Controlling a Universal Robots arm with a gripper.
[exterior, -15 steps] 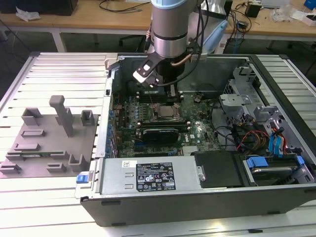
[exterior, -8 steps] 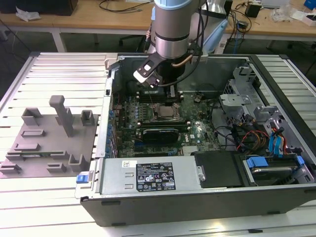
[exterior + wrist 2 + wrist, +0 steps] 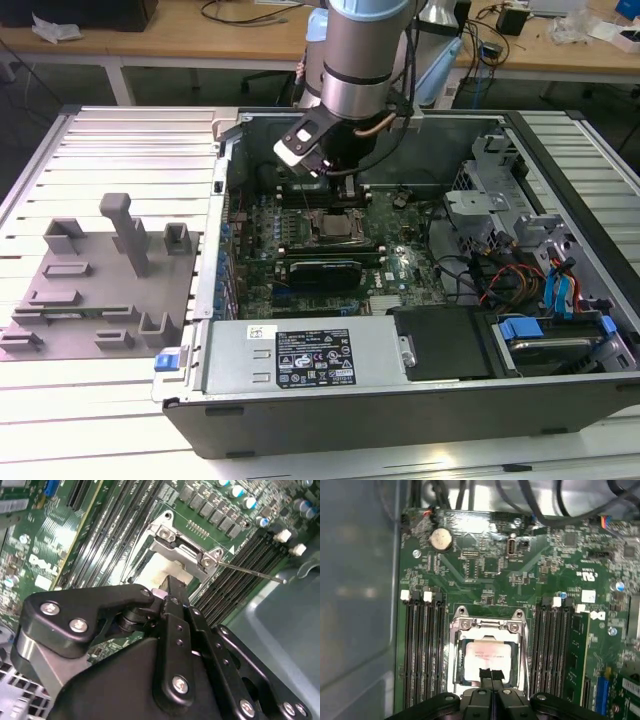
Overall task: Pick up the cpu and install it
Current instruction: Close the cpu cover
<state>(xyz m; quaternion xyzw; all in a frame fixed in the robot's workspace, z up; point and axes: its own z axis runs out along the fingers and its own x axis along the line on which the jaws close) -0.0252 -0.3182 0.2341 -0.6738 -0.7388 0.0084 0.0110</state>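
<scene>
The cpu point(image 3: 485, 654), a pale silvery square chip, lies flat inside the open socket frame point(image 3: 457, 655) on the green motherboard point(image 3: 520, 575). It also shows as a pale patch point(image 3: 157, 570) in the second wrist view, beside the raised metal load plate point(image 3: 185, 550) and the thin wire lever point(image 3: 250, 570). My gripper point(image 3: 491, 676) hangs just over one edge of the chip, its two dark fingers pressed together. Whether they touch the chip I cannot tell. In the exterior view the gripper point(image 3: 337, 185) sits over the socket point(image 3: 335, 228) inside the open computer case.
Memory slots point(image 3: 420, 650) flank the socket on both sides. The grey case wall point(image 3: 355, 605) stands close by. A power supply point(image 3: 300, 355) lies along the case's front, cables and a drive cage point(image 3: 500, 210) at the exterior view's right. A grey fixture plate point(image 3: 100, 290) with blocks and posts lies at its left.
</scene>
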